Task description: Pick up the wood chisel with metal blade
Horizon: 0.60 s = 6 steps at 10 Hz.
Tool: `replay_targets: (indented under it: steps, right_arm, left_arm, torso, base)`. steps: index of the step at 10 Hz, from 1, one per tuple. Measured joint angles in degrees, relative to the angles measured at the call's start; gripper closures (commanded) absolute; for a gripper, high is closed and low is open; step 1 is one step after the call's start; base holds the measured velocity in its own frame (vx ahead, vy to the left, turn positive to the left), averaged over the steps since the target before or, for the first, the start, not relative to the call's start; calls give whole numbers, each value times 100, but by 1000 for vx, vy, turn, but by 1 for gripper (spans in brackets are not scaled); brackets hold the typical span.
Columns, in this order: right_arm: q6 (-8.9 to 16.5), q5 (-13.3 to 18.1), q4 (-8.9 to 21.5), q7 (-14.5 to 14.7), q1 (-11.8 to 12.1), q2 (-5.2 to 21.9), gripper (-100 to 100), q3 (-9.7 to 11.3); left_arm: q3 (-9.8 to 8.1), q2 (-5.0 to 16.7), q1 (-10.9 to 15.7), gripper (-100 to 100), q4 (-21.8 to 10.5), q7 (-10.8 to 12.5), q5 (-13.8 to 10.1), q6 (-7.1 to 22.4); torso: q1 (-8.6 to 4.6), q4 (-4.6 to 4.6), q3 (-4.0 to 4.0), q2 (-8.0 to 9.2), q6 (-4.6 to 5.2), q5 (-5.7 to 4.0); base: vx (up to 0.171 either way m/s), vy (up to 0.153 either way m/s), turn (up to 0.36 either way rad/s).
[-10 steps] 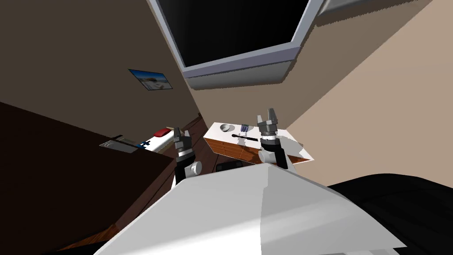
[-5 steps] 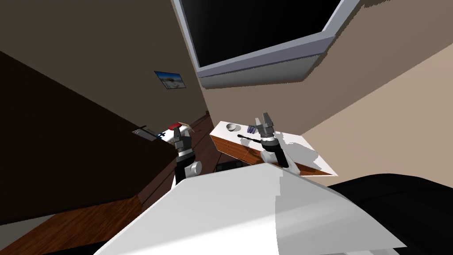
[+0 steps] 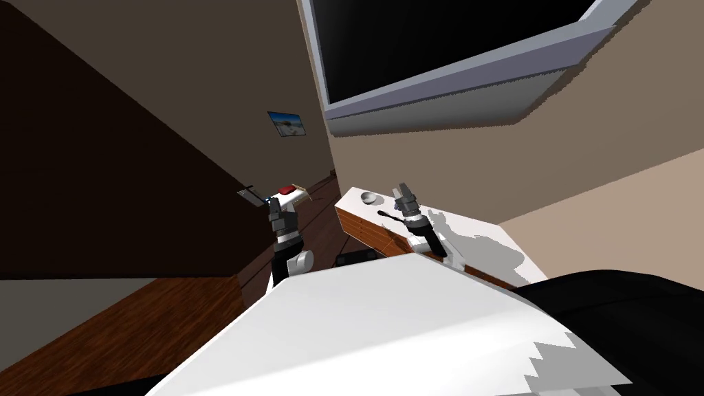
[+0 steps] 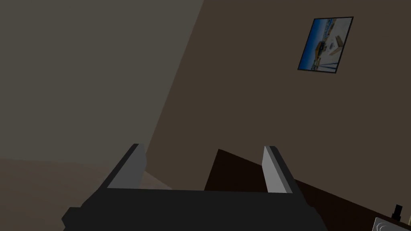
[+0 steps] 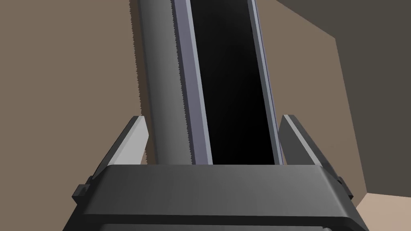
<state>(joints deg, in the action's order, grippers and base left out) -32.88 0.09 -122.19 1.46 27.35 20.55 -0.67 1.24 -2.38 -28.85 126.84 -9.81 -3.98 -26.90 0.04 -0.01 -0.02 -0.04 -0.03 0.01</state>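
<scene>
The wood chisel [image 3: 389, 216], a thin dark tool, lies on a white-topped table [image 3: 474, 237] with a wooden front, in the head view. My right gripper [image 3: 404, 191] is raised over the table just beyond the chisel and stands open and empty; part of the chisel is hidden behind its wrist. In the right wrist view the right gripper [image 5: 212, 140] points up at a window. My left gripper [image 3: 280, 205] is held up left of the table, and the left wrist view shows the left gripper [image 4: 200, 166] open with nothing between its fingers.
A small grey bowl [image 3: 370, 199] and a purple item [image 3: 397, 204] sit at the table's far end. A dark cabinet [image 3: 137, 206] stands at the left, with a white and red object [image 3: 290, 192] beyond it. Wood floor [image 3: 165, 316] runs between.
The whole head view has swung: I have turned, so the table now sits further right and the dark cabinet looms larger at the left. The left arm keeps its raised pose, but the right gripper has tilted left and a little lower.
</scene>
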Motion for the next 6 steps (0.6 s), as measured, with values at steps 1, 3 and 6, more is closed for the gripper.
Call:
replay_targets:
  steps: [1, 3, 6]
  right_arm:
    - [-23, 24, 112, 43, -48, 68, -100, 31]
    - [-122, 87, 482, 121, -142, 389, -100, 73]
    - [-219, 169, 943, 214, -269, 706, -100, 137]
  left_arm:
    - [-1, 0, -1, 0, 0, 0, 0, 0]
    - [0, 0, -1, 0, 0, 0, 0, 0]
    - [-1, 0, -1, 0, 0, 0, 0, 0]
  torso:
    - [-3, 0, 0, 1, 7, -1]
    - [-1, 0, -1, -1, 2, 0]
    - [-6, 0, 1, 2, 7, -1]
  base:
    - [9, 14, 179]
    - [15, 10, 212]
    - [10, 3, 175]
